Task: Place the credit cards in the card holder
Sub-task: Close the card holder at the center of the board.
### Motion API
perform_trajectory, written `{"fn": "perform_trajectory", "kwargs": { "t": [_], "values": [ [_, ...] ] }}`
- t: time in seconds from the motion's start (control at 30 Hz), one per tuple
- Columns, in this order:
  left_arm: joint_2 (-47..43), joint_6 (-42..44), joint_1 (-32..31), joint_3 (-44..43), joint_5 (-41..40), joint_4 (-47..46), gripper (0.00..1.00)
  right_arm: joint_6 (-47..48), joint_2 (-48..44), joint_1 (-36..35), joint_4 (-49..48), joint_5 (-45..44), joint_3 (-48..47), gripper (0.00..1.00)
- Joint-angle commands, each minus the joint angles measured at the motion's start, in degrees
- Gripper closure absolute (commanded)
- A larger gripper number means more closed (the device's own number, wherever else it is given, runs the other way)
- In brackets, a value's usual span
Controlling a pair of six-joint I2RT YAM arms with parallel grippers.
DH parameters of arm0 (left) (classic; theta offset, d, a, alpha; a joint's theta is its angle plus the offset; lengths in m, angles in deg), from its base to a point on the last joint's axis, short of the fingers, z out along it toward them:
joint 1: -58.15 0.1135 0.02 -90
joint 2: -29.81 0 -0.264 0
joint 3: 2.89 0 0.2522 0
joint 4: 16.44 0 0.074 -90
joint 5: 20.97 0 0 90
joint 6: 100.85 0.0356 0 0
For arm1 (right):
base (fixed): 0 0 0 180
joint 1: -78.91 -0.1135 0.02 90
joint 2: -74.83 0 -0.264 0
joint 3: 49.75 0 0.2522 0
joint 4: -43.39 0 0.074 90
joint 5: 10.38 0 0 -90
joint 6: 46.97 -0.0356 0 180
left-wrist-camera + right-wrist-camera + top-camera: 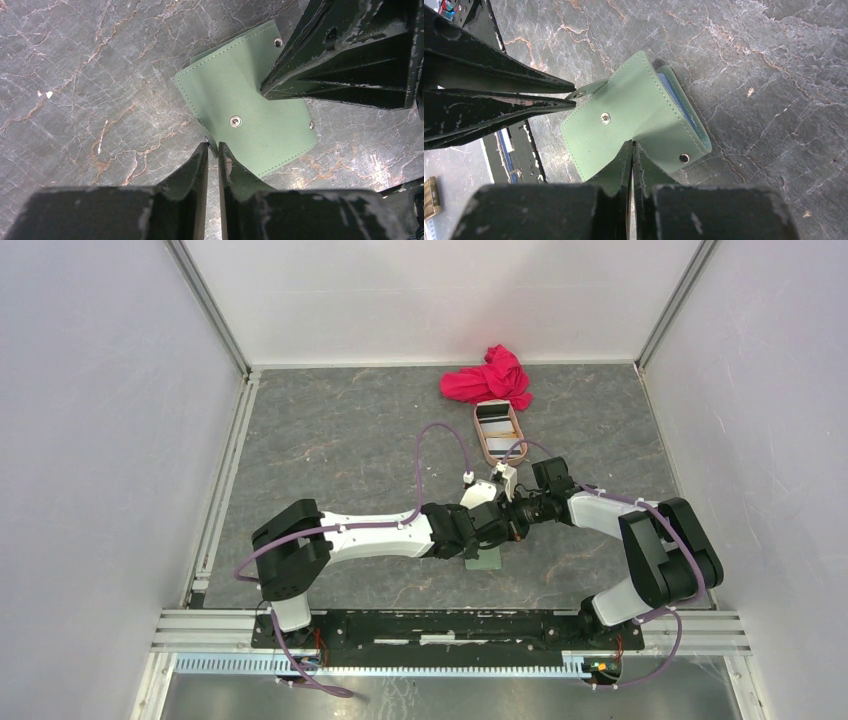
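Left wrist view puts the left claw (213,146) at the lower-left edge of the holder (260,135). The claw is narrow, and a small tab of that edge sits between its tips. The holder is sage green with a stitched border and a metal snap (235,120) in the middle of its flap. Any marking on the snap is too small to read. The right claw (263,92) comes in from the upper right, its tip resting on the flap.

In the right wrist view the right claw's fingers are together with only a slit between them, and its tips are on the flap's face, well in from the near edge. Whether a layer is pinched there I cannot tell. The left claw reaches in from the left, its tips on either side of the tab. A pale blue lining (676,100) shows along the holder's far edge.

From the top view the holder lies on the grey marbled surface (350,440) under the meeting claws, with only a corner showing. The cards (497,428) lie in the tray (477,435), well apart beyond it, and their print is too small to read. A red cloth (490,378) lies at the tray's far end.
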Motion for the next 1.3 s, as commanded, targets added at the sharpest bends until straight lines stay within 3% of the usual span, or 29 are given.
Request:
{"fn": "perform_trajectory", "kwargs": {
  "t": [0.0,0.1,0.4,1.0,1.27],
  "values": [
    [0.2,1.94,-0.18,-2.06,-1.28,-1.41,0.85,1.55,1.79,-1.42,1.83,-3.9,0.62,0.95],
    [-0.02,2.38,-0.1,-1.96,-0.58,-2.31,0.98,1.55,1.8,-1.43,1.85,-3.85,0.61,0.95],
    [-2.72,3.67,-0.1,0.62,2.72,-7.77,0.98,1.55,1.86,-1.46,1.91,-3.89,0.57,0.95],
    [1.43,4.87,0.82,-0.05,7.52,-12.42,0.98,1.63,2.06,-1.65,2.1,-3.16,0.54,0.95],
    [2.47,4.55,1.35,0.88,7.24,-12.28,0.98,4.39,0.67,-1.65,3.47,2.59,-0.17,0.92]
  ]
}}
